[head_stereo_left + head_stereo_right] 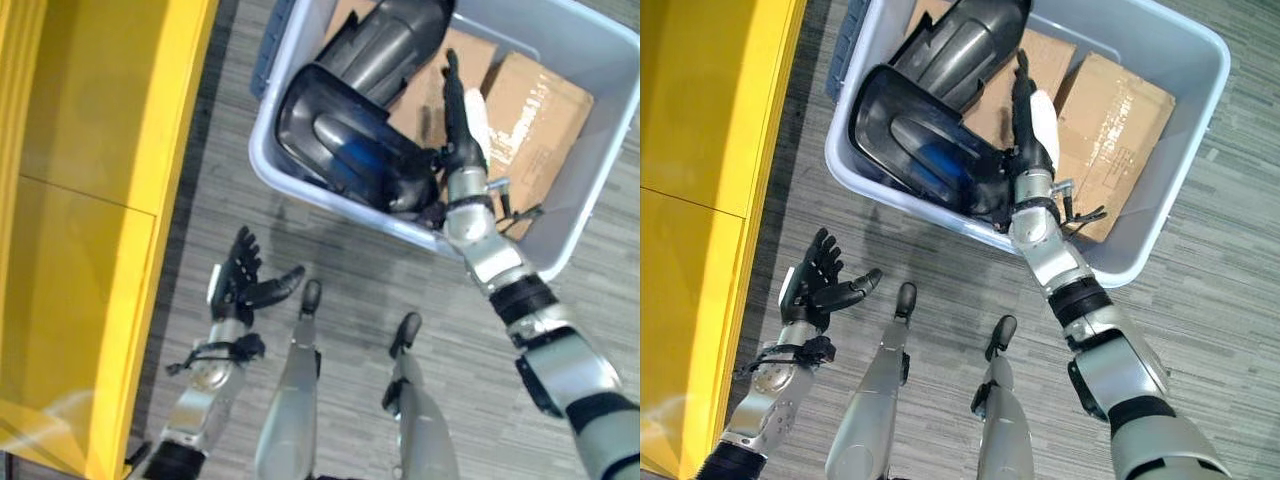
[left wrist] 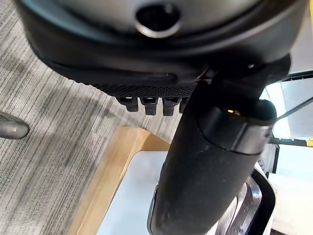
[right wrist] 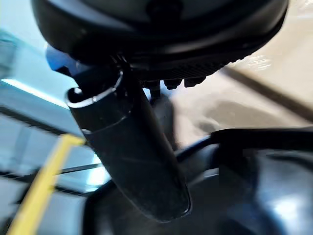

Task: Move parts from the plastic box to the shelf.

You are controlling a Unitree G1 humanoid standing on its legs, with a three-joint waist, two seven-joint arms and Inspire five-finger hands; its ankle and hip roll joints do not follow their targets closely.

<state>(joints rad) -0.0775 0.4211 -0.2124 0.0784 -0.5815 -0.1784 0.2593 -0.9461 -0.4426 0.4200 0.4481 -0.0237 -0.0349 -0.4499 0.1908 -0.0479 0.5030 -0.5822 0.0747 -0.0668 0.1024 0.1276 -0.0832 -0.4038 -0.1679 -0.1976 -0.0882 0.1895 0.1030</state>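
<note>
**Reaching into the box for a black part**

We are extending our right hand [image 1: 1028,125] into the grey plastic box [image 1: 1160,215], fingers straight and nothing gripped yet. It is lying along the near black part [image 1: 915,140], a glossy curved shell leaning against the box's near wall, with its fingers pointing over the cardboard boxes [image 1: 1110,130] beside it. A second black part [image 1: 965,40] is resting farther back, overlapping the first. Our left hand [image 1: 820,280] is hanging open, palm inward and holding nothing, over the striped floor [image 1: 1220,300] between the box and the yellow shelf [image 1: 700,150].

To do this well, we judge that we should be curling the fingers round the shell's rim rather than its slick convex face, then lifting straight up until it clears the box wall. The shell looks broad, so bringing the left hand in under its far edge would steady it.

The box's near rim is sitting just beside our right wrist, leaving little slack there. The floor strip toward the shelf is offering open room for the carry.
</note>
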